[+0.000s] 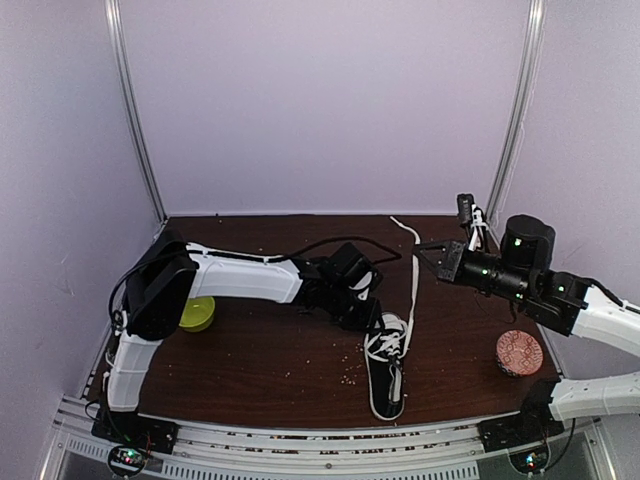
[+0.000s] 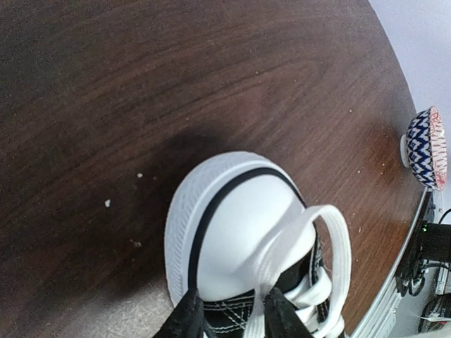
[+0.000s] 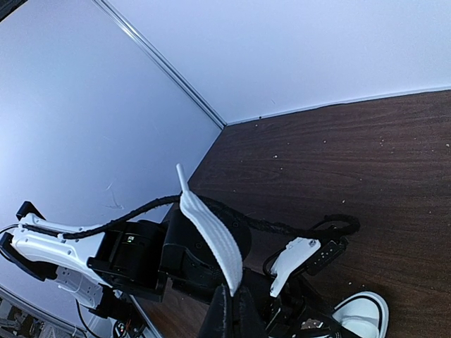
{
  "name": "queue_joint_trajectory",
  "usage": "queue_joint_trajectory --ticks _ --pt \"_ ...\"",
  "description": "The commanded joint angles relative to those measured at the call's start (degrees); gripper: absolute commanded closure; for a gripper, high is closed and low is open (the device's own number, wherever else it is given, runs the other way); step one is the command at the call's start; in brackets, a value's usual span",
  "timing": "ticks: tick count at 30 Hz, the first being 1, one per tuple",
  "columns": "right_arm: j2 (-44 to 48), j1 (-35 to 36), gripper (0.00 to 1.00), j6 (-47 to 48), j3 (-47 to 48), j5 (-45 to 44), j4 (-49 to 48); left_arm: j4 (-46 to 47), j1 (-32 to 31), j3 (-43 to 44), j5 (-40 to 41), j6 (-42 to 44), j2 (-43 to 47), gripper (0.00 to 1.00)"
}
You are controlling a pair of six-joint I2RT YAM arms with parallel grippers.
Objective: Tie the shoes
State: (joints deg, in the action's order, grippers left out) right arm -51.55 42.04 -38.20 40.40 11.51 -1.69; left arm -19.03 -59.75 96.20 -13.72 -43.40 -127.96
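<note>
The lace (image 1: 412,295) is held taut above the sneaker (image 1: 388,380) by the clamped right gripper (image 1: 424,258), seemingly for tightening, while a loop (image 2: 331,239) over its toe is straddled by the part-open left gripper (image 2: 236,318).

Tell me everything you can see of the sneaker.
The sneaker is a black canvas low-top with white rubber sole, white toe cap and white laces. It sits sole-down on the dark wooden table, near the front edge. One long lace rises taut to the shut right pincer. The left pincer flanks the base of a lace loop arching up by the toe cap.
</note>
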Motion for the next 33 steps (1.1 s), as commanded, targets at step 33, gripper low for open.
queue_joint_trajectory --ticks 33 --pt "1.6 0.2 1.00 -3.5 -1.2 -9.8 1.3 17.6 -2.0 -6.5 -16.0 4.1 7.6 1.00"
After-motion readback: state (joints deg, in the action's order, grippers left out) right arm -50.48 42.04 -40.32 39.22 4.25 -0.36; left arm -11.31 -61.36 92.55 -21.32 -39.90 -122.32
